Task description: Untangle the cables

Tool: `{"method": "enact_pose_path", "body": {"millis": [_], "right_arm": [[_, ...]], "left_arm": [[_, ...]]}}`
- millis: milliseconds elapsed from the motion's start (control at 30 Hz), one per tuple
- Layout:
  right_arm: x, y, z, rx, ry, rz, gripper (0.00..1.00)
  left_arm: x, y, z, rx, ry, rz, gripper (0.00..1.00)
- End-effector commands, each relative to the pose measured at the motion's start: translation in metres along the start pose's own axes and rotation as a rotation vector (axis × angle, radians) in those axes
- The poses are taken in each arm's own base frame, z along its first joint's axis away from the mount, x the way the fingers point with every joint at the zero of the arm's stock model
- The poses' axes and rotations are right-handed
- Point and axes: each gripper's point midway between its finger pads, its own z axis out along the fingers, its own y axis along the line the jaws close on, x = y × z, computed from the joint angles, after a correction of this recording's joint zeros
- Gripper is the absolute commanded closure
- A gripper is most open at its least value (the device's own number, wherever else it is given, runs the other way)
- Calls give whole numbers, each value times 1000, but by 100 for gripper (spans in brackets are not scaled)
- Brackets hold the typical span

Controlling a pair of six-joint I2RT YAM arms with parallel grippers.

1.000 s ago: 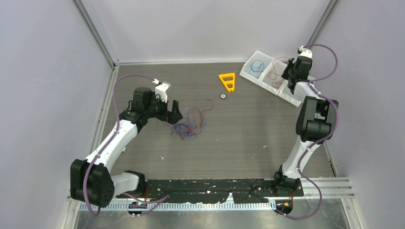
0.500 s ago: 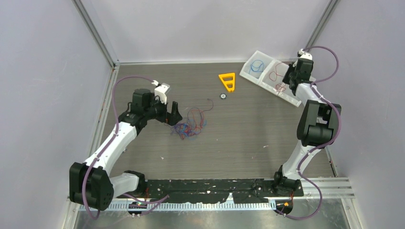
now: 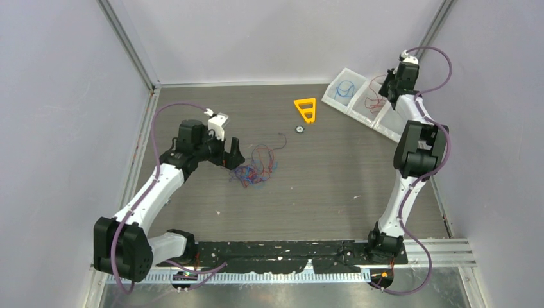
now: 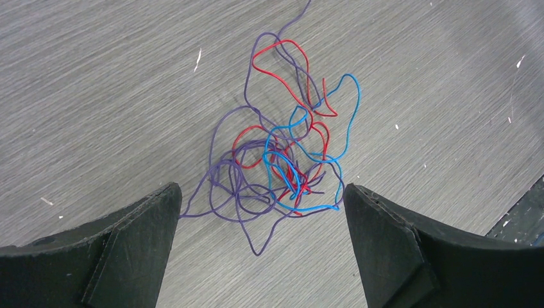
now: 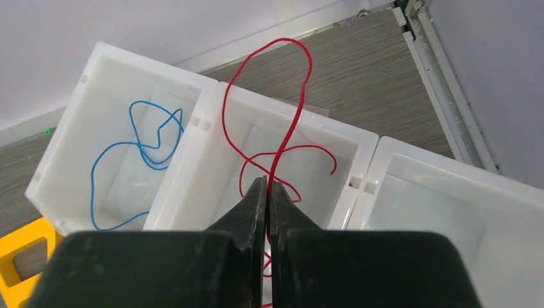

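Left gripper (image 3: 229, 155) stood with its jaws wide apart, low over the dark wood-grain surface (image 3: 333, 186) on its left half, and it held nothing. Right gripper (image 5: 268, 186) was at the far right corner, above a row of three white bins (image 5: 192, 160). Its jaws were pressed together and clamped on a red cable (image 5: 298, 77).

We saw the bins side by side and touching, set at an angle near the back wall. From the right wrist view, the gripper hung over the middle bin. The red cable rose from between the tips in a tall loop above that bin's far rim, and more of the same red strand curled down inside it. A blue cable (image 5: 138, 138) lay in loose loops in the left-hand bin.

The remaining cables (image 4: 276, 173) sat as a small tangle of red, blue and purple on the surface, just ahead of the left gripper. In the left wrist view they lay between its two black fingers (image 4: 128, 250). One purple strand reached close to the left-hand finger, and we could not tell whether it touched.

An orange triangle (image 3: 306, 109) lay flat towards the back of the surface, well apart from the tangle. A small round piece (image 3: 299, 129) sat just in front of it
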Motion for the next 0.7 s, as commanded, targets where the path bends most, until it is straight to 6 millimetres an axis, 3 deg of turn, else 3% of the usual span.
{"method": "enact_pose_path", "body": {"millis": [0, 133, 267, 400, 500, 633, 667], "right_arm": [[-17, 11, 15, -35, -49, -26, 95], [-24, 16, 25, -79, -127, -51, 94], [-16, 25, 31, -123, -124, -67, 95], [-12, 28, 17, -144, -123, -89, 95], [-13, 28, -4, -143, -139, -98, 94], [-7, 25, -18, -134, -119, -129, 64], [-10, 25, -21, -132, -118, -133, 62]], "left_arm": [[-9, 1, -2, 2, -10, 7, 1], [-6, 1, -1, 2, 5, 5, 1], [-6, 3, -1, -3, 10, 6, 1], [-8, 4, -1, -8, 6, 7, 1], [-7, 5, -1, -9, 1, 7, 1], [-5, 4, 1, 2, 0, -2, 1], [-6, 3, 1, 5, -2, -3, 1]]}}
